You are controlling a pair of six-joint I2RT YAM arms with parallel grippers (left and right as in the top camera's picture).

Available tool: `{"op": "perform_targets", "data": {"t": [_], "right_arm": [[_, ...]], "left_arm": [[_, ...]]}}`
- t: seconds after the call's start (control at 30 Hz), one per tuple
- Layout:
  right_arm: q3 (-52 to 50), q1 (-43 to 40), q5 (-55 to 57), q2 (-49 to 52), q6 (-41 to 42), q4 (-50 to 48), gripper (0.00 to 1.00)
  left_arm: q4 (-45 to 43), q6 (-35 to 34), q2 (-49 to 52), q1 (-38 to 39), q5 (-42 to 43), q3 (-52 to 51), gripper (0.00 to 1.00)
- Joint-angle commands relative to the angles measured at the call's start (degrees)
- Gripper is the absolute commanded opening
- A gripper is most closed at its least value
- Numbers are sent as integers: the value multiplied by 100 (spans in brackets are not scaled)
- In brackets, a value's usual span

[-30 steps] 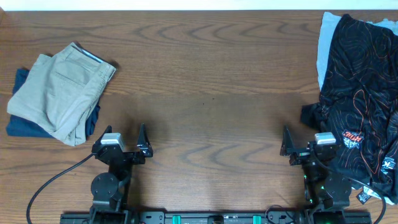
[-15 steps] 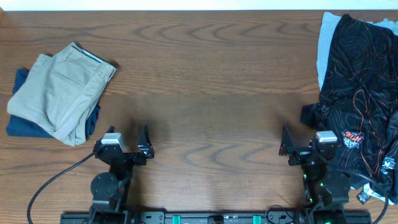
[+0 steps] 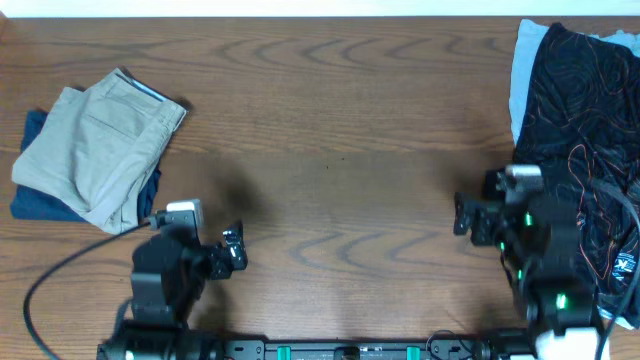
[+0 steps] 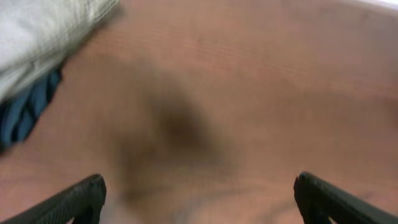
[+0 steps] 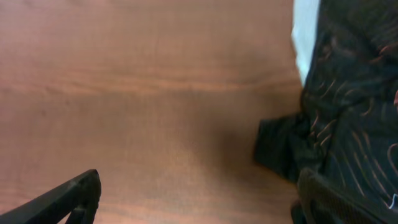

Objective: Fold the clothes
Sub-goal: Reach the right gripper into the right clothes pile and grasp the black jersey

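**A:** Where is the black jersey [image 3: 585,120]?

**B:** It is heaped at the far right edge of the worktop [image 3: 340,120], with thin orange contour lines showing on the dark cloth. It lies over a light-blue shirt [image 3: 522,60] that peeks out along its upper left side.

**A:** And the right end effector [image 3: 476,208]?

**B:** It is just beside the jersey's left edge, over bare wood. In the overhead view the arm behind it crosses above the lower part of the garment. From the right wrist, the jersey fills the right side of the view. A dark fold of it juts left onto the wood, close to one finger [image 5: 329,199]. I cannot tell whether that finger touches the cloth.

**A:** Is it holding anything?

**B:** No. Its fingers stand wide apart, with only wood between them.

**A:** The left end effector [image 3: 232,252]?

**B:** It is well apart from the jersey, across the worktop near the lower left. Its fingers are also spread wide with nothing between them, though the left wrist view is blurred. Folded khaki trousers [image 3: 95,145] lie up and to its left, stacked on a dark blue garment [image 3: 30,195].
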State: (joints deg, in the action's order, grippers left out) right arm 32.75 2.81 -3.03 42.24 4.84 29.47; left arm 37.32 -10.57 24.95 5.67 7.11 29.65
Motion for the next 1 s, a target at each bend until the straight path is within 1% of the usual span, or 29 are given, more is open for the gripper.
{"op": "perform_targets", "data": {"t": [0.0, 0.1, 0.17, 0.23, 0.43, 0.5, 0.6, 0.8, 0.87, 0.9, 0.93, 0.97], "right_arm": [[1010, -105, 61, 1222, -435, 673, 99], [1853, -105, 463, 2387, -599, 1320, 99], [2288, -105, 439, 3082, -577, 1364, 99], [2485, -105, 439, 3534, -577, 1300, 99], [2520, -173, 1187, 4717, -382, 697, 99], [2520, -201, 1480, 5058, -378, 621, 99], [2520, -267, 1974, 5453, -59, 588, 99], [2520, -505, 1639, 6100, -17, 326, 99], [2520, -551, 1606, 6286, -13, 284, 96], [2520, -564, 1611, 6393, -15, 275, 93], [2520, -570, 1624, 6511, -15, 267, 80], [2520, -577, 1637, 6561, -15, 267, 72]], "left_arm": [[385, -48, 822, -31, 42, 680, 98], [833, -46, 1606, -31, 42, 1235, 98], [968, -48, 2035, -31, 42, 1473, 98], [986, -50, 2339, -31, 42, 1561, 98], [1029, -50, 2935, -31, 42, 1561, 98], [1027, -50, 3038, -31, 42, 1561, 98], [1025, -50, 3115, -31, 42, 1561, 98], [1021, -50, 3115, -31, 42, 1561, 98], [1021, -50, 3115, -31, 42, 1561, 98], [1021, -50, 3115, -31, 42, 1561, 98], [1021, -50, 3115, -31, 42, 1561, 98], [1021, -50, 3115, -31, 42, 1561, 98]]}}
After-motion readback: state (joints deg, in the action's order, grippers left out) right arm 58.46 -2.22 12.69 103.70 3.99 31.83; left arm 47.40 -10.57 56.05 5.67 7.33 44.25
